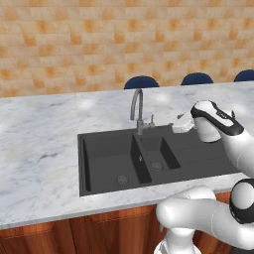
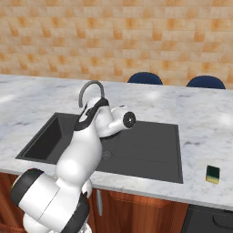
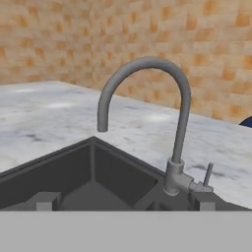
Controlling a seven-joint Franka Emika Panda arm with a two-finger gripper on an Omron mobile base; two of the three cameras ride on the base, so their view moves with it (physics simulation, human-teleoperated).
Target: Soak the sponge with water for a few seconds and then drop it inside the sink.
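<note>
Right now, operator, read the scene this way:
Sponge [image 2: 212,174]: lies flat on the marble counter [image 2: 200,123] near its front edge, just right of the sink's drainboard, well apart from the arm; you haven't picked it up.
Water: none runs from the faucet [image 3: 147,113], so soaking can't begin yet.
Sink [image 1: 149,158]: both black basins are bare, drains uncovered; nothing dropped in.
Pincer [image 3: 123,201]: fingers spread wide, holding nothing, aimed along the sink toward the faucet's base and its small lever [image 3: 208,174].
Why: judging by that aim, you are lined up to turn the tap on first.
Next: push the lever, then swing right for the sponge.
</note>
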